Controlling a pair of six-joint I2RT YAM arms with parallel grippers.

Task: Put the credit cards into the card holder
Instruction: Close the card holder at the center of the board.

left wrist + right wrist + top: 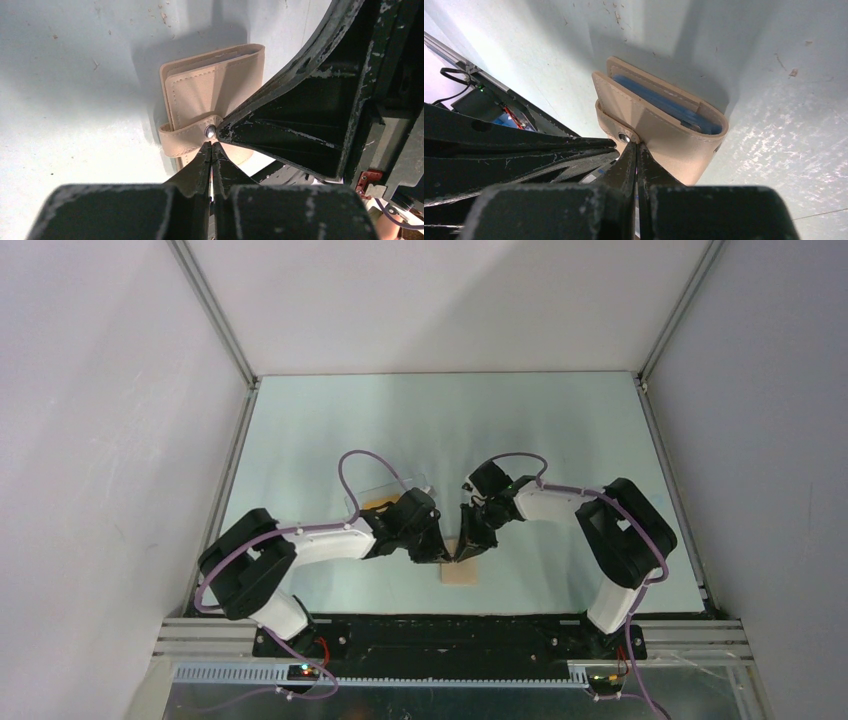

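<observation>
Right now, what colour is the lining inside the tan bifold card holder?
Blue; it shows inside the tan stitched card holder, best in the right wrist view.

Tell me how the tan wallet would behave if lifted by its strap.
The wallet looks like soft stitched leather, so it would probably flex, not stay rigid. Its strap looks snapped shut, so it likely stays folded. Lying flat, it should slide rather than tip.

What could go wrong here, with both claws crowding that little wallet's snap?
The left gripper and right gripper meet tip to tip at the snap, so they might knock each other. The wallet lies loose on the table, so tugging its strap might drag the whole wallet instead of popping it open.
</observation>
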